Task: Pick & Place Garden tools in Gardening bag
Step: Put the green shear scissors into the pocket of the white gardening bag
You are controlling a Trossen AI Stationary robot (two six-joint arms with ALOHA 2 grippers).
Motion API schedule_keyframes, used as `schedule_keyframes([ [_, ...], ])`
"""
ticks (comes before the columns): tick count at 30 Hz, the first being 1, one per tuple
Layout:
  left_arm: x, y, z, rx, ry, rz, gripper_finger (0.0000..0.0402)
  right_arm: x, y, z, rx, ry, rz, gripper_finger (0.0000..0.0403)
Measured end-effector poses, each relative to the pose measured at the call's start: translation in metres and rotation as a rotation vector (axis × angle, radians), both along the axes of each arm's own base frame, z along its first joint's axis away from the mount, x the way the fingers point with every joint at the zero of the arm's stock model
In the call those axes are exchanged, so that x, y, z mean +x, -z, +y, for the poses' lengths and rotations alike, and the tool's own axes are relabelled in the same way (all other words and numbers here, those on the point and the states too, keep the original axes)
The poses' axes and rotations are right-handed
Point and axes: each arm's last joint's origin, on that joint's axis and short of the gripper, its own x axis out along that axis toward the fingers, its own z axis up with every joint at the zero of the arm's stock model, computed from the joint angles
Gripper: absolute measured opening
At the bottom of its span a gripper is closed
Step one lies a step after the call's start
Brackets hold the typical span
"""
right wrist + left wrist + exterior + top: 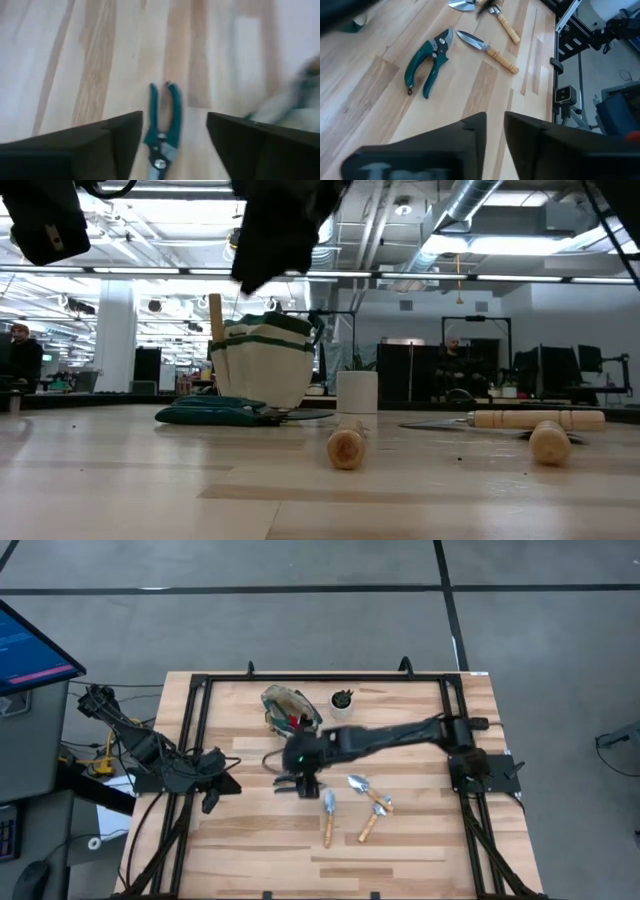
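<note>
High view shows the right gripper (pixel 303 778) reached far across the bench (pixel 420 840), hovering just in front of the gardening bag (pixel 286 708), while the left gripper (pixel 210 798) waits near the bench's left edge, well apart from the tools. The pruning shears (pixel 162 129) lie flat on the wood straight below the right gripper; in the right wrist view they sit between its two dark fingers (pixel 120 137), long axis running along the camera's line of sight, green handles pointing away and the pivot end closer to the wrist. Those fingers stand spread with nothing between them but air, so the gripper is released and empty. The left wrist view shows the left arm's own fingers (pixel 475 130) with only a narrow gap and nothing gripped.

Two trowels (pixel 328 816) and (pixel 372 824) and a third wooden-handled tool (pixel 366 791) lie just to the right of the shears, not yet bagged. A red item (pixel 296 721) shows inside the bag, and a white pot (pixel 342 702) stands beside it.

The right arm is plainly nearer. Judging by the alignment, a straight descent would put its fingers either side of the shears, closing across the handles rather than along them.
</note>
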Motion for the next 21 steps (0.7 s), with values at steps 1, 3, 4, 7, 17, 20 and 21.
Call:
schedule_keyframes([
  [1,0.000,0.000,0.000,0.000,0.001,0.000,0.0069,0.004,0.009,0.004,0.003,-0.002,0.005,0.0240],
  [3,0.000,0.000,0.000,-0.005,0.006,0.003,0.0086,0.011,0.022,0.010,-0.004,0.007,-0.003,0.0257],
  [4,0.000,0.000,0.000,-0.008,0.013,0.007,0.0094,0.013,0.029,0.013,-0.020,0.012,0.014,0.0261],
  [7,0.000,0.000,-0.001,-0.010,0.019,0.012,0.0114,0.020,0.050,0.016,-0.067,0.038,0.028,0.0262],
  [17,-0.001,0.001,-0.001,-0.020,0.034,0.021,0.0141,0.035,0.083,0.007,-0.093,0.077,0.016,0.0236],
  [20,-0.001,0.001,-0.002,-0.029,0.047,0.025,0.0141,0.039,0.089,0.007,-0.092,0.080,-0.002,0.0231],
  [21,-0.001,0.001,-0.002,-0.034,0.052,0.028,0.0141,0.038,0.094,0.006,-0.096,0.079,0.026,0.0229],
])
